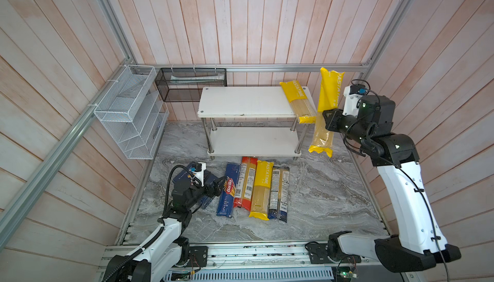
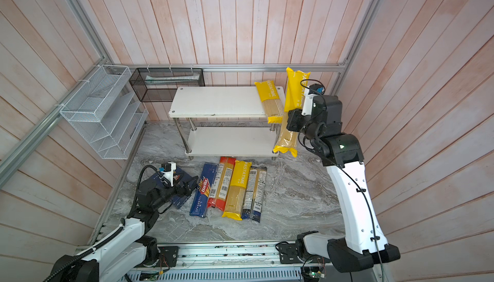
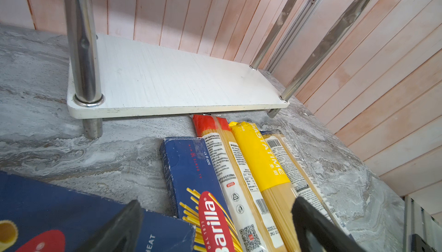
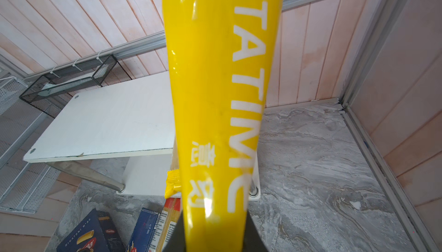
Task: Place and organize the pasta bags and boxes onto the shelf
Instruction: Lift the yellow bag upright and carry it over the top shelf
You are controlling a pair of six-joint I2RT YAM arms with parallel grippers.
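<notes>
Shelf carries one bag at 3 o'clock; right hand grips a second bag; left hand gapes wide; five packs remain on table.

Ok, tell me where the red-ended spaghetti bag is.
In both top views the red-ended bag lies centrally on the tabletop before the shelf, between the Spaghetti box and a yellow bag.

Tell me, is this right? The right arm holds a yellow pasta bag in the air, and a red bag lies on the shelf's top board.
Not quite. The lying bag on the shelf's top board is yellow, not red, as both top views show. The right pincer does hold a yellow bag in the air.
</notes>
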